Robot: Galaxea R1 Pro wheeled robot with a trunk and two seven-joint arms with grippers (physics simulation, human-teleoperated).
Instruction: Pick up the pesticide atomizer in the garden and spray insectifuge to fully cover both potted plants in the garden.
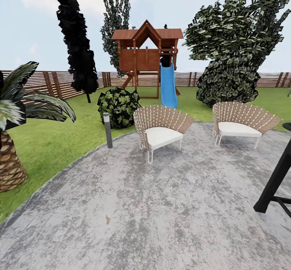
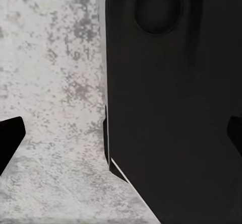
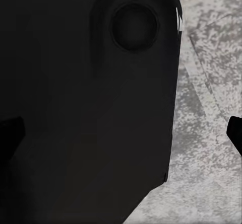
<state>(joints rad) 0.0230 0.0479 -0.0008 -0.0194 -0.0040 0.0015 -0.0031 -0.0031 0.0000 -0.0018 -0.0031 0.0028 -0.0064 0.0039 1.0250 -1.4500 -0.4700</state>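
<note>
Garden (image 1: 48, 140) paving (image 1: 153, 205), two wicker chairs (image 1: 161, 130) near a playhouse (image 1: 147, 57) (both claws spread, nothing between).

We get flat, even daylight in the head view, with a pale hazy sky (image 1: 32, 27) and hardly any cast shadows on the paving (image 1: 161, 205). Foliage looks blocky and pixelated. Both wrist views are soft and blurry, with a big black robot body (image 2: 171, 108) swallowing all detail.

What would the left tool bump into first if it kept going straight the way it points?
Probably the robot's own black body panel, which looms across most of its wrist view; beside it lies grey stone paving. Depth is unclear.
</note>
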